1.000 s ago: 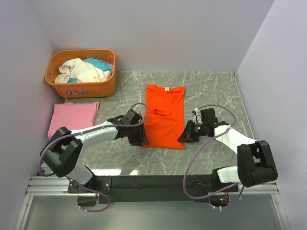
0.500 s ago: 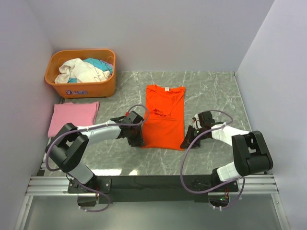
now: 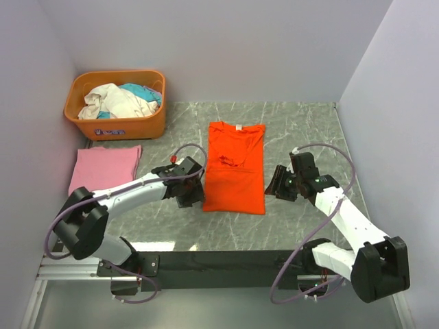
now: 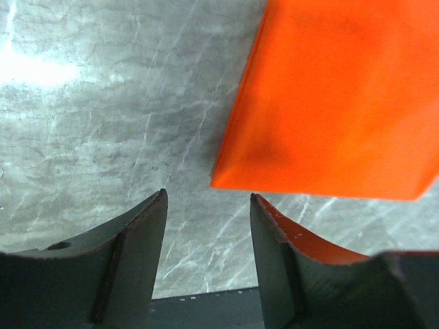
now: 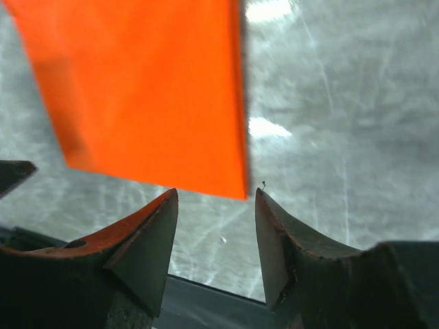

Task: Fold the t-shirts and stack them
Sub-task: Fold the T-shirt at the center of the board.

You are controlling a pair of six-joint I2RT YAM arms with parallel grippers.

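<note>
Ready to fold the orange t-shirt (image 3: 235, 168)
Left claw (image 4: 207, 199) and right claw (image 5: 217, 193) are apart and empty; best pinch both near corners evenly and lift together.

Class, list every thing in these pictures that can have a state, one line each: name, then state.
orange-red t-shirt, folded lengthwise, lying flat, unheld
pink t-shirt, folded, lying flat
basket, holding crumpled clothes
left gripper, open, empty, at the orange-red t-shirt's near corner
right gripper, open, empty, at its other near corner
</note>
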